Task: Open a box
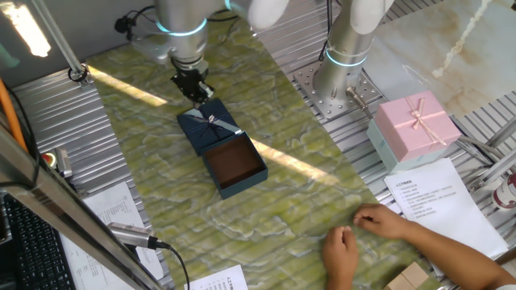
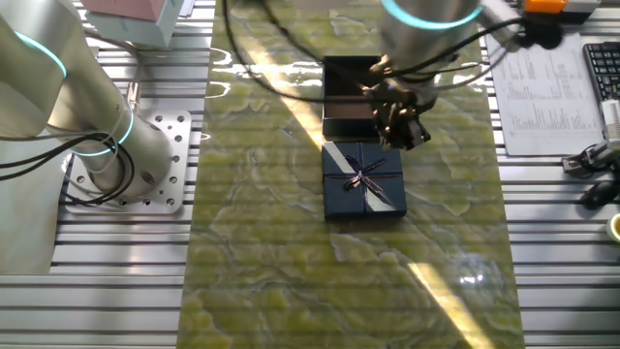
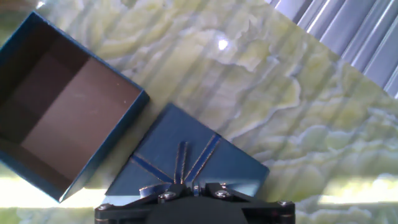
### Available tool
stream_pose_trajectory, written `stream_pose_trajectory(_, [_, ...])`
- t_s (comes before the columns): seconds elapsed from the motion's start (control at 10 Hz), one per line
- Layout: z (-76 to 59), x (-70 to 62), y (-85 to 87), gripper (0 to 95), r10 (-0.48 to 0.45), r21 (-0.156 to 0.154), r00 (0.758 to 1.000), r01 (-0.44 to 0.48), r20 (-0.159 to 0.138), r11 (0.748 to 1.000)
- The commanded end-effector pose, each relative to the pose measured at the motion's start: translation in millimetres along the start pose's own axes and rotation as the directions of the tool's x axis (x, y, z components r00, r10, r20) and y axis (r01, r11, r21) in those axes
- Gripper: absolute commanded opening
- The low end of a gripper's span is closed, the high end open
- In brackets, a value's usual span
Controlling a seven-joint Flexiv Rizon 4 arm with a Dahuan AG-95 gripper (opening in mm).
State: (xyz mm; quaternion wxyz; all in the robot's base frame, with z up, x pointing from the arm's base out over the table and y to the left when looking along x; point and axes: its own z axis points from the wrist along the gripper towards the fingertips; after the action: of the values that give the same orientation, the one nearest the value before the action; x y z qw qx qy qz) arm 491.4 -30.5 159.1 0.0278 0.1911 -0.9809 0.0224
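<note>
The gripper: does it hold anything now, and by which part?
It holds nothing. The gripper is well above an edge of the lid, which lies on the mat beside the open box.

Green marbled table [image 1: 290,201] carries open box [image 1: 235,165], lid [image 1: 209,125] beside.

The navy box [image 1: 235,164] stands open, brown inside showing, its ribboned lid [image 1: 209,124] lying flat, touching one side.

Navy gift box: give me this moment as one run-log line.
box base: open, brown inside showing | lid: off, flat on mat beside base, bow up | gripper: above lid edge, jaws closed, empty | pink box: untouched
</note>
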Motion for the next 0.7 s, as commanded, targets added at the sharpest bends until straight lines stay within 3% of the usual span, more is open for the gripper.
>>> stream_pose_trajectory(0.1, [-3.0,-6.5,7.8,0.0,0.203,-0.071,0.979,-0.201,0.022,0.977])
stream_pose_trajectory(0.2, [-1.9,-10.4,13.2,0.0,0.241,-0.068,0.97,-0.238,0.037,0.969])
stream_pose_trajectory(0.5, [1.5,-21.0,28.3,0.0,0.326,-0.057,0.944,-0.324,0.042,0.944])
stream_pose_trajectory(0.7, [0.4,-24.1,34.2,0.0,0.325,-0.055,0.944,-0.323,0.052,0.945])
